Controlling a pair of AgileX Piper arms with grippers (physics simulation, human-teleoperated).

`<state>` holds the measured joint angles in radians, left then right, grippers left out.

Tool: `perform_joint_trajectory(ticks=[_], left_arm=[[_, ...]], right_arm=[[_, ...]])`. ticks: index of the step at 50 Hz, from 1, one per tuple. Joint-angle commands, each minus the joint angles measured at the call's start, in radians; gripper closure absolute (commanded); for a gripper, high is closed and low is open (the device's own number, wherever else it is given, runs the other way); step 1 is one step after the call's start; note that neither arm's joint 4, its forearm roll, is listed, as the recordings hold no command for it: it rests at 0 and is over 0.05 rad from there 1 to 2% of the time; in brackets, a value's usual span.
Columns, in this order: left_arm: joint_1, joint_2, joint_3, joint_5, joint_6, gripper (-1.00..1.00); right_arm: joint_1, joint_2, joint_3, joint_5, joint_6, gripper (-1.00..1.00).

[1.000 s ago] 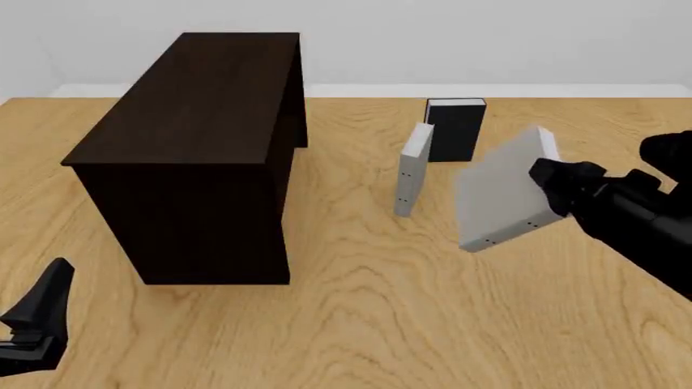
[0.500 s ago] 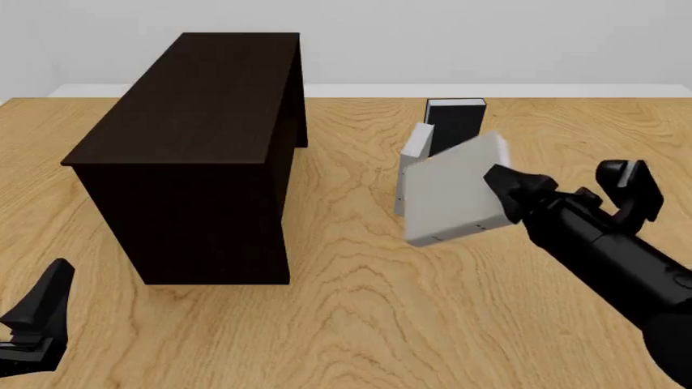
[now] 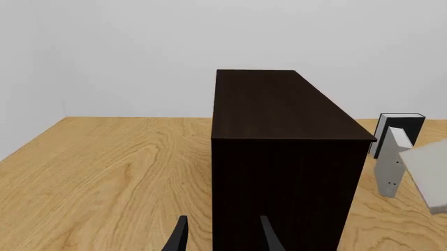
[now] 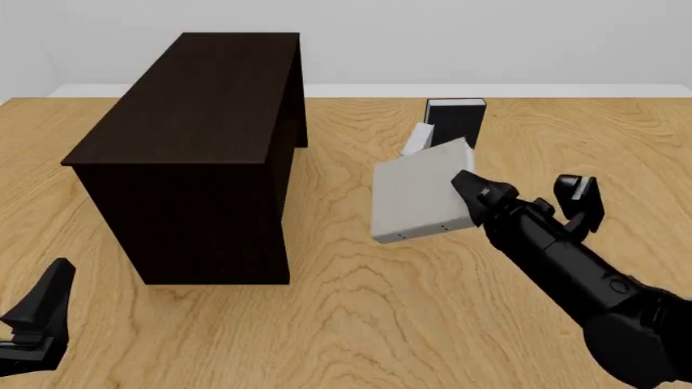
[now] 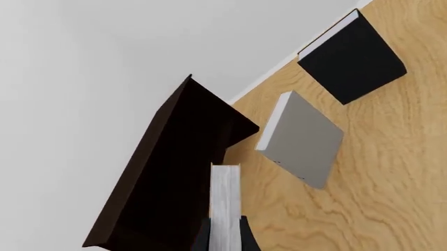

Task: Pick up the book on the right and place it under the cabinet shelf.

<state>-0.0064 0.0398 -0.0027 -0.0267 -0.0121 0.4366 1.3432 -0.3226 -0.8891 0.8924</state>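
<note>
Pick done, placing left: right gripper [image 4: 467, 197] clamps the pale grey hardcover book [image 4: 416, 201], lifted tilted above mid-table, apart from the big dark brown wooden cabinet [image 4: 206, 138] near the table's left edge; left gripper [image 4: 38, 320] idle, fingers parted.

Glossy black arms, tapered pincer fingers [image 3: 267, 238]

pale grey book [image 4: 416, 198], dark brown cabinet shelf [image 4: 194, 146]
</note>
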Motion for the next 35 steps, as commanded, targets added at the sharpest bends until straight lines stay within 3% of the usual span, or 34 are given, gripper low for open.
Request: perform_joint_trajectory(ticks=[1, 12, 35], left_arm=[[0.0, 0.001, 0.001, -0.002, 0.0, -1.0], [0.0, -0.001, 0.001, -0.001, 0.001, -1.0], [0.0, -0.001, -0.001, 0.001, 0.001, -1.0]], right_arm=[[0.026, 0.124, -0.005, -0.164, 0.081, 1.0], [0.081, 0.235, -0.037, -0.259, 0.116, 1.0], [0.108, 0.389, -0.144, -0.301, 0.141, 1.0]])
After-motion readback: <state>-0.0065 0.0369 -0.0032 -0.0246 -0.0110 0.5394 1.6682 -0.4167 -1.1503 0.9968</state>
